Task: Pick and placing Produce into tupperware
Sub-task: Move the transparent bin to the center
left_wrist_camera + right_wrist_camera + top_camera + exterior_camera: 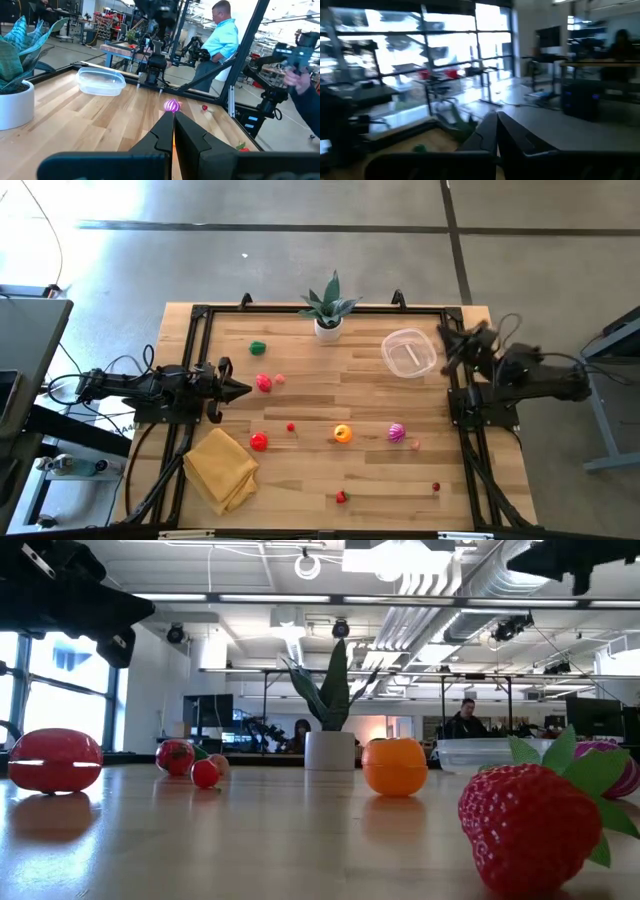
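Observation:
The produce lies scattered on the wooden table: a green piece (258, 348), a red one (263, 383), an orange one (343, 434), a magenta one (397, 432), a strawberry (341, 497) and several small red bits. The clear tupperware (409, 352) stands on its base at the far right, with nothing showing inside it. My left gripper (245, 388) is shut and level at the table's left side, just left of the red piece, touching nothing. My right gripper (443, 332) is shut and raised by the right edge, just right of the tupperware.
A potted plant (329, 310) stands at the far edge's middle. A folded yellow cloth (221, 468) lies near the front left corner. A black frame (200, 315) rims the table. A person in a blue shirt (222, 37) stands beyond the table's right side.

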